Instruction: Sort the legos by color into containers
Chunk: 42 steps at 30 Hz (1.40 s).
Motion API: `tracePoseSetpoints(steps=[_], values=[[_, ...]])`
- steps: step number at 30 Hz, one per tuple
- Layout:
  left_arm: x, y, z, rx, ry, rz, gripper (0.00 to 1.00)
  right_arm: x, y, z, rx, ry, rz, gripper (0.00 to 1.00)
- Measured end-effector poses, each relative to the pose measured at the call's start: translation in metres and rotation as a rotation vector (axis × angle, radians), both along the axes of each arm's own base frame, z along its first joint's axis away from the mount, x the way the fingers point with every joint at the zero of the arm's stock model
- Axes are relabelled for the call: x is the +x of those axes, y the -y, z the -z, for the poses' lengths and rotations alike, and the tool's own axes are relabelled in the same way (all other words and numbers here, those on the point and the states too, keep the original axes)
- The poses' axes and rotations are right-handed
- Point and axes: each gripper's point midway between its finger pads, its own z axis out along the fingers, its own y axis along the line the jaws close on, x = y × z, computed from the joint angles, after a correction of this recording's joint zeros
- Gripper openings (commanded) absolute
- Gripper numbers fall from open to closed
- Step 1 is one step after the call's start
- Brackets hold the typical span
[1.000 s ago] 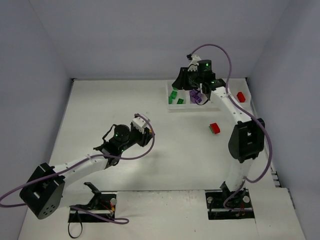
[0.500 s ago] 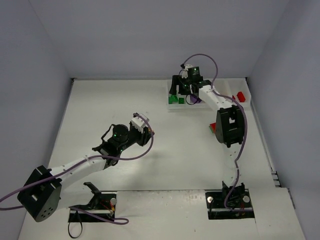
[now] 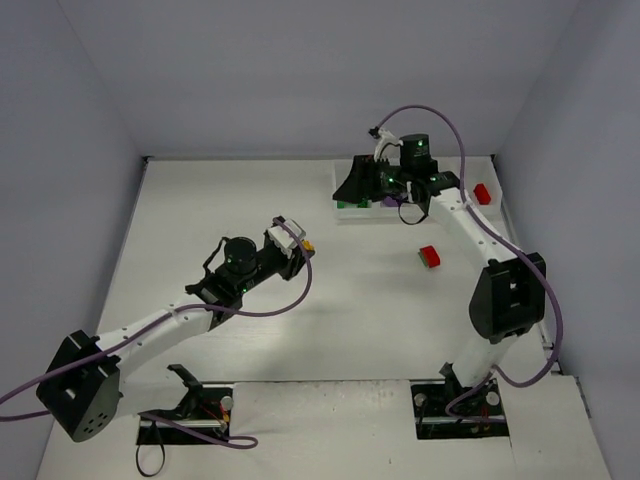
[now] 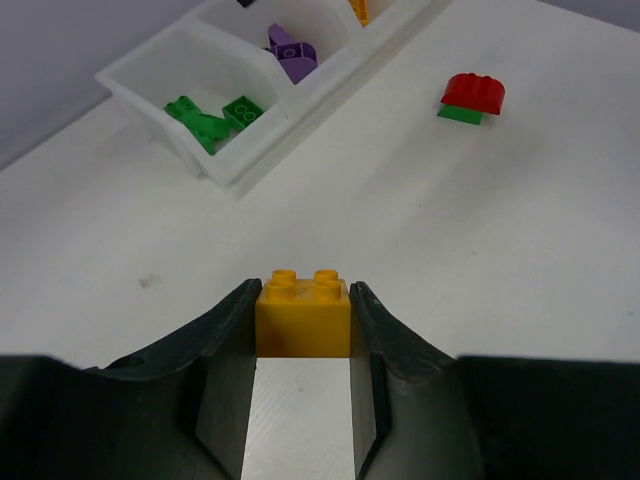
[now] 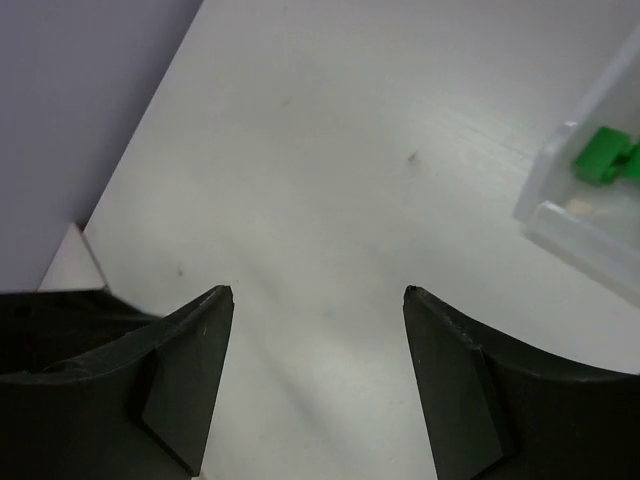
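Edging the left hand [image 3: 297, 243] a little nearer the white tray [image 3: 338, 208] than half a second back, and swinging the right arm's elbow out rightward over the same interval, with the right hand [image 3: 352, 186] hanging at the tray's left end. Gripping an orange-yellow lego [image 4: 302, 312] squarely between both left fingers [image 4: 225, 360], studs pointing away from the wrist camera, well apart from the tray. Holding the right hand spread wide with nothing between its fingers [image 5: 185, 385], looking down on bare worktop [image 5: 330, 150] just beside the tray's end compartment. Noting green legos [image 4: 212, 115] lying in that end compartment, a purple lego [image 4: 290, 55] in the next one and a sliver of orange in the third. Noting a red-on-green clump [image 4: 470, 96] sitting loose on the worktop on the tray's near side. Spotting a second red lego [image 3: 482, 193] farther right; cannot tell whether inside the last compartment or beside it.
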Motion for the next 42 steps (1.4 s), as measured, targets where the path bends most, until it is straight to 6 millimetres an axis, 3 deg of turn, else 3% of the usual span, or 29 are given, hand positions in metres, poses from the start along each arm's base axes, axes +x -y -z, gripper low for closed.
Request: tracePoseSetpoints(steps=[3,8,11,15,21,24,28,31,35,36,39,42], values=[[0.003,0.002,-0.007,0.010,0.030,0.013,0.00,-0.034,-0.013,-0.003,0.041,-0.032,-0.092,0.68],[0.004,0.007,-0.016,0.018,0.063,0.039,0.00,-0.087,-0.047,0.013,0.059,-0.112,-0.243,0.68],[0.004,0.009,-0.019,0.020,0.074,0.053,0.00,-0.109,-0.064,0.019,0.057,-0.149,-0.304,0.67],[0.002,0.011,-0.018,0.029,0.076,0.072,0.00,-0.121,-0.075,0.020,0.054,-0.154,-0.338,0.65],[0.003,0.012,-0.022,0.027,0.086,0.078,0.00,-0.123,-0.076,0.020,0.054,-0.158,-0.342,0.58],[0.003,0.012,-0.021,0.028,0.085,0.078,0.00,-0.126,-0.078,0.020,0.058,-0.163,-0.354,0.42],[0.003,0.011,-0.016,0.048,0.077,0.076,0.01,-0.130,-0.080,0.021,0.059,-0.179,-0.353,0.00],[0.004,0.012,-0.013,0.053,0.075,0.077,0.10,-0.130,-0.080,0.024,0.055,-0.190,-0.342,0.00],[0.005,0.011,-0.013,0.042,0.060,0.063,0.63,-0.124,-0.077,0.026,0.037,-0.172,-0.318,0.00],[0.006,0.010,-0.013,0.040,0.056,0.053,0.69,-0.120,-0.074,0.027,0.024,-0.162,-0.301,0.00],[0.011,0.005,-0.012,0.021,0.006,-0.009,0.78,-0.091,-0.054,0.035,-0.037,-0.124,-0.173,0.00],[0.016,-0.002,-0.010,0.002,-0.063,-0.088,0.79,-0.044,-0.006,0.045,-0.122,-0.089,0.058,0.00]])
